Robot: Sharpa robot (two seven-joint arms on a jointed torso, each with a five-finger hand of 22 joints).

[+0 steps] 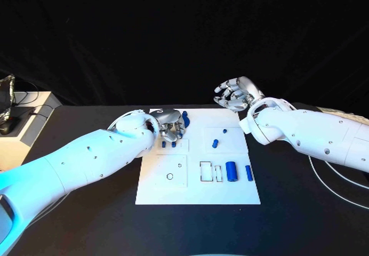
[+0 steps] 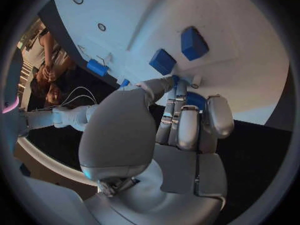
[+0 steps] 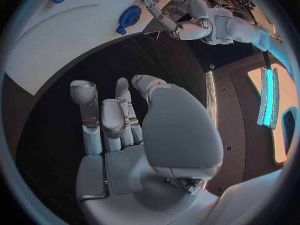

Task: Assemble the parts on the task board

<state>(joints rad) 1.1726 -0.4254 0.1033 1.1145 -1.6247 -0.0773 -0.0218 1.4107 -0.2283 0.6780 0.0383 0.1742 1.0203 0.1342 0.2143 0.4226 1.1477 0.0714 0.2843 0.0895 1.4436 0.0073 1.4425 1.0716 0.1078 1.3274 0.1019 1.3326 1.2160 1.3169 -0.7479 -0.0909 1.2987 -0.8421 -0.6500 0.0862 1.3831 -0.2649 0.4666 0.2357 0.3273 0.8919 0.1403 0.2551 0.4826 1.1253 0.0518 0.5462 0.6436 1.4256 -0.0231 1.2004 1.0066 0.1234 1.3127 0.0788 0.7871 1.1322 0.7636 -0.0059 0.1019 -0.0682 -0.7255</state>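
1. Left hand (image 1: pixel 170 124) has its fingers (image 2: pixel 187 127) curled down at the far left corner of the task board (image 1: pixel 198 193); can't tell if they actually pinch anything.
2. Two blue parts (image 2: pixel 162 61) sit just past the fingertips; more lie well apart.
3. Parts look small, light, rigid, probably slick, so I'd pinch the flat sides.
4. Right hand (image 1: pixel 234 93) hangs off the board, loosely curled, holding nothing.

The left robot hand (image 1: pixel 170 124) covers the far left corner of the task board (image 1: pixel 198 194), so a blue part (image 2: pixel 195 99) under its fingertips (image 2: pixel 220 119) shows only as a sliver, and whether they touch it I cannot tell.
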